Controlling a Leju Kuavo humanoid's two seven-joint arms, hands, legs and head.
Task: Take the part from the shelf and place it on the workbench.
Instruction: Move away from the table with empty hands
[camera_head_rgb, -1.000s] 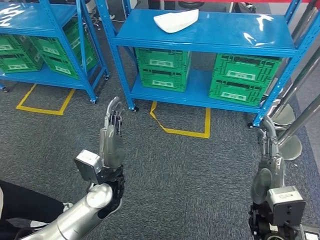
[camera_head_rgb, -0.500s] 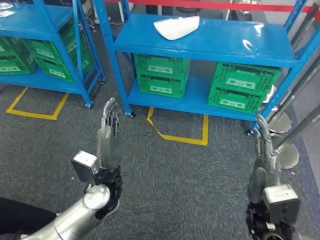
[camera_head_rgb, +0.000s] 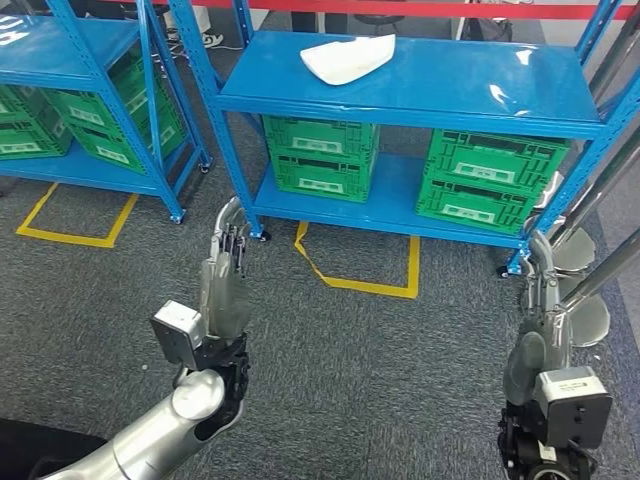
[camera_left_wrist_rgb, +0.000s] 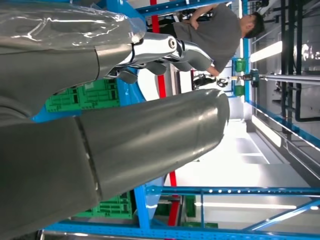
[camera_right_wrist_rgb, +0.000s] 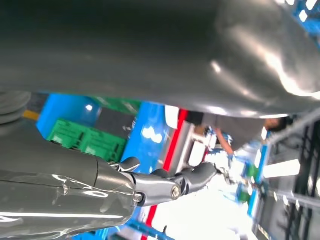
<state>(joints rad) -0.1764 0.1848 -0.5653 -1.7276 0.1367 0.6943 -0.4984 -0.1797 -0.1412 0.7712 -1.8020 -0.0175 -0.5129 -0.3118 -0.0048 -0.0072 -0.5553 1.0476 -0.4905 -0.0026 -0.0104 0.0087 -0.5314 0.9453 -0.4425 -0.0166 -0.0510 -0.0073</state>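
Head view showed the task barely begun: the white part lay flat on the top board of the blue shelf, well ahead of both hands and nearer the line of the left one than the right. Nothing touched it. The left hand was raised over the grey carpet, fingers apart and pointing toward the shelf, holding nothing. The right hand stood likewise at the far side, fingers spread and empty, well apart from the part and off to its right. In the left wrist view the fingers reached out straight with nothing between them and the thumb, a person in a grey shirt standing beyond the shelving; the right wrist view gave the same reading of that hand's fingers, extended and bare.

Below the part, past the hands, green crates sat on the lower board, and yellow tape marked the floor between hands and shelf.

By my judgement every step remained: closing the distance to the shelf, reaching up to the part, taking it, then carrying it to the workbench. The part looked thin and shallow, so I judged a grip at its near edge likeliest.
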